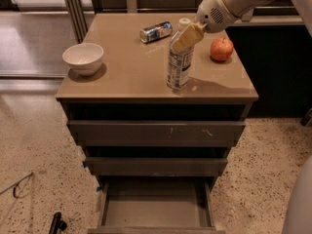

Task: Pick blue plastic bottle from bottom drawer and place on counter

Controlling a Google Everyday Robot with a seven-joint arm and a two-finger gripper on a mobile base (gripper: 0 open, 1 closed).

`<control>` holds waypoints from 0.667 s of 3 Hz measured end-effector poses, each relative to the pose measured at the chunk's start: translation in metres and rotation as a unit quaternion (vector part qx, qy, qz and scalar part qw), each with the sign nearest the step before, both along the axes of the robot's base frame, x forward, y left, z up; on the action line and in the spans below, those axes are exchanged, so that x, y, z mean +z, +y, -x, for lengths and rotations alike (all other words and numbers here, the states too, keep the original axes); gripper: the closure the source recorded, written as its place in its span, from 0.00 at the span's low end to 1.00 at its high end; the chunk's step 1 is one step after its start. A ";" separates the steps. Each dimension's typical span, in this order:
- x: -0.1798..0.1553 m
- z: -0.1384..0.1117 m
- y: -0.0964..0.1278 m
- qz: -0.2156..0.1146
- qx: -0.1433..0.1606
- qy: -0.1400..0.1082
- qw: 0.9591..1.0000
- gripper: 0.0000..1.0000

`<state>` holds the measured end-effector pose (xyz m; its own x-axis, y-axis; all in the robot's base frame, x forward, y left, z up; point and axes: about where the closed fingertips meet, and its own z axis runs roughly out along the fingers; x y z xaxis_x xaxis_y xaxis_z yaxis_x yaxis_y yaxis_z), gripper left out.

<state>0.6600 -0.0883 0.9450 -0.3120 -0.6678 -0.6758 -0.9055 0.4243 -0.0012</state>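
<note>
We see the jaws closed on the shoulder of the blue plastic bottle [178, 65], just under its white cap, above the worktop [126, 67] right of its middle. The bottle's base seems to rest on the worktop, fairly near the front edge, and it leans a little. We judge the placing nearly done.

The risk lies in the release. If the jaws open while the bottle leans, or drag its neck on lifting away, it may topple (tall, light things tip easily). Falling forward, it could roll off toward the open bottom drawer [156, 206]; falling right, it could strike the apple [221, 48]. The drink can [156, 31] lies behind, and the bowl [83, 57] is well apart.
</note>
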 end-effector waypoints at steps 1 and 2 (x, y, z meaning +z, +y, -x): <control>0.000 0.000 0.000 0.000 0.000 0.000 1.000 0.81; 0.000 0.000 0.000 0.000 0.000 0.000 1.000 0.58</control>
<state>0.6600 -0.0882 0.9450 -0.3120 -0.6678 -0.6758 -0.9056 0.4242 -0.0011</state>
